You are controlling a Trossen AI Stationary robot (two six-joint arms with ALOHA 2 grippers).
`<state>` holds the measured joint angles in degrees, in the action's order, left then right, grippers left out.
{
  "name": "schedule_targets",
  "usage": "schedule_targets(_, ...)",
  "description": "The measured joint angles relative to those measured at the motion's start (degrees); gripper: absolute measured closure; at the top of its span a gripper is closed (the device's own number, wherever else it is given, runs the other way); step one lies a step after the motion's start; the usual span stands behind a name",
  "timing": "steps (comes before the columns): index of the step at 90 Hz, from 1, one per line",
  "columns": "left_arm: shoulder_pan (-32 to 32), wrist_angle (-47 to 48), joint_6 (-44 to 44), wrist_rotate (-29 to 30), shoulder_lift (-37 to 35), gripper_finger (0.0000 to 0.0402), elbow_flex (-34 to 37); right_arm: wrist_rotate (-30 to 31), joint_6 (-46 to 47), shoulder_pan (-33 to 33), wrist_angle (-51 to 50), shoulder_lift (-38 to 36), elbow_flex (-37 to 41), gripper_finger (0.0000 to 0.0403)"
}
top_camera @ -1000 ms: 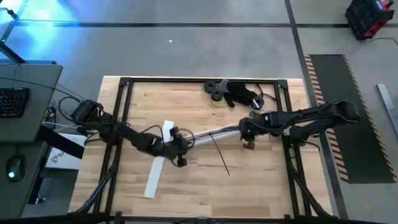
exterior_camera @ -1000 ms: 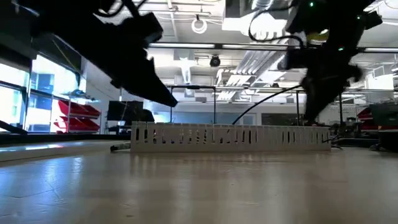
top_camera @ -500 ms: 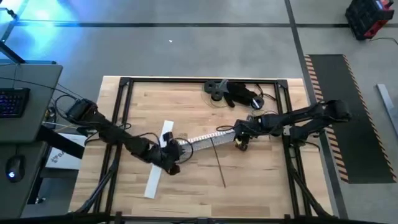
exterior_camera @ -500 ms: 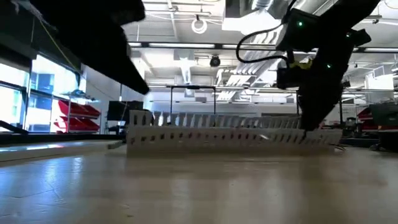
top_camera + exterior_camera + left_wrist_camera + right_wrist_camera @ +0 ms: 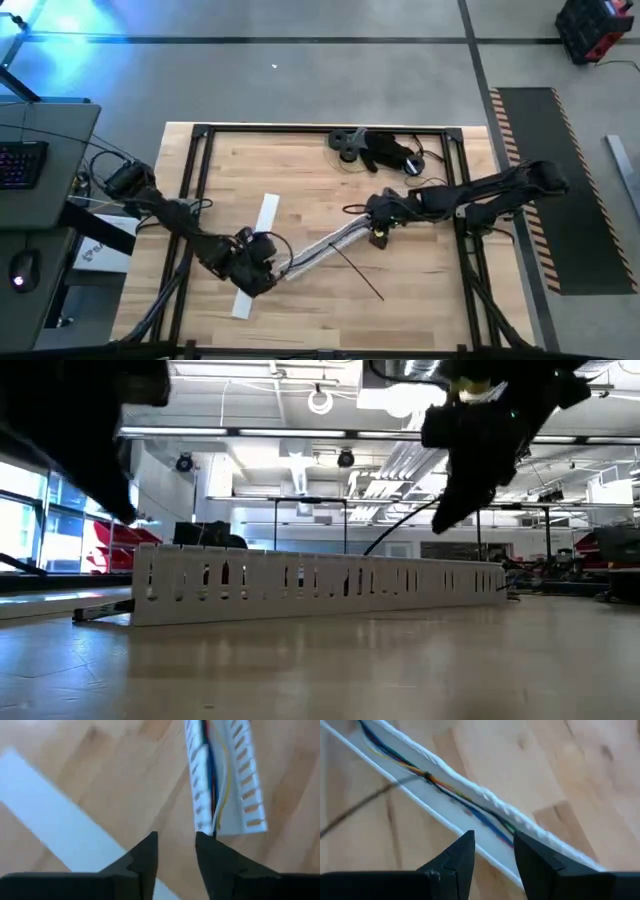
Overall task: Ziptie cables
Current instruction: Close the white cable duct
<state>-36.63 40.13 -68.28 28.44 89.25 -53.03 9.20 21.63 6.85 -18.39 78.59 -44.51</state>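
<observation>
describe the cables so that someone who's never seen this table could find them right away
On the wooden table, a white comb-toothed rail runs slantwise between the left gripper and the right gripper. The cables lie inside its channel: thin blue, orange, yellow and dark wires. Nearby, the flat white strip is bare and the dark rod is single.

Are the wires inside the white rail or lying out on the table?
Inside. Both wrist views show the wires running along the channel of the rail, between its toothed walls.

cables [image 5: 214, 795]: blurred, run off frame edge | rail [image 5: 300, 585]: hides cables in low view
</observation>
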Motion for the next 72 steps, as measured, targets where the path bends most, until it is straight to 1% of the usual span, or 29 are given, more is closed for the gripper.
schedule_targets(7,-0.67,0.41,-7.58,0.13,0.0,0.0246,2.33,3.73,-1.42,1.82,0.0,0.0,-1.36,0.0281)
schedule_targets(14,-1.14,0.57,-13.21,-0.22,0.0,0.0229,5.09,6.45,-2.35,3.64,0.09,-0.02,-2.18,0.0281)
schedule_targets(23,-1.32,-0.47,-16.73,-1.73,-0.02,0.0218,7.64,8.06,-2.64,5.18,0.0,-0.02,-2.34,0.0281)
schedule_targets(34,-1.32,-2.27,-18.62,-1.94,0.0,0.0216,9.65,8.45,-2.63,6.29,-0.82,-0.02,-2.34,0.0281)
schedule_targets(45,-1.3,-3.53,-18.63,-1.79,0.0,0.0216,9.7,9.56,-2.64,7.15,-0.69,-0.02,-2.34,0.0281)
schedule_targets(54,-1.05,-4.32,-17.51,-0.47,-0.04,0.0216,10.28,9.93,-2.62,7.48,-0.66,-0.02,-2.34,0.0281)
schedule_targets(63,1.0,-4.08,-11.31,-1.02,-0.18,0.0216,12.61,9.95,-2.56,7.95,-0.61,-0.02,-2.34,0.0281)
schedule_targets(72,3.55,-4.27,-2.43,0.38,-0.35,0.0216,14.93,9.96,-2.45,8.42,-0.53,-0.02,-2.34,0.0281)
